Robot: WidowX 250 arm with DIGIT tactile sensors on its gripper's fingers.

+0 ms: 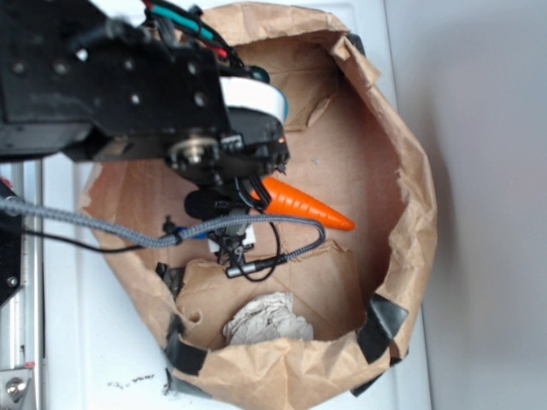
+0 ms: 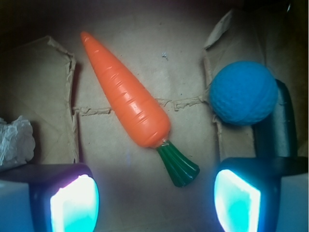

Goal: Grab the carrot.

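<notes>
- Nearest the wrist camera, the gripper (image 2: 154,198) hangs with its two glowing pads (image 2: 75,203) spread wide and nothing between them; the carrot's green stem (image 2: 178,166) sits in the gap, just ahead of the pads.
- The carrot (image 2: 128,94) lies flat on the cardboard floor (image 2: 183,58) of the paper-lined box (image 1: 419,205). Its long axis runs on a diagonal in the wrist view: the tip points to about 11 o'clock, the stem to about 5 o'clock.
- At 2 o'clock from the carrot's thick end, the blue ball (image 2: 243,93) rests near the right pad, with a dark cucumber-shaped toy (image 2: 280,121) just behind it.
- Farther left, at 9 o'clock, crumpled paper (image 2: 14,140) sits at the frame edge.
- Risks, as I judge them: the pads are not square to that slanted body, so closing could pinch only the thin stem and let the glossy carrot swivel or slip out. A descent drifting right could nudge the ball or catch the raised flap edge (image 2: 212,72).
</notes>
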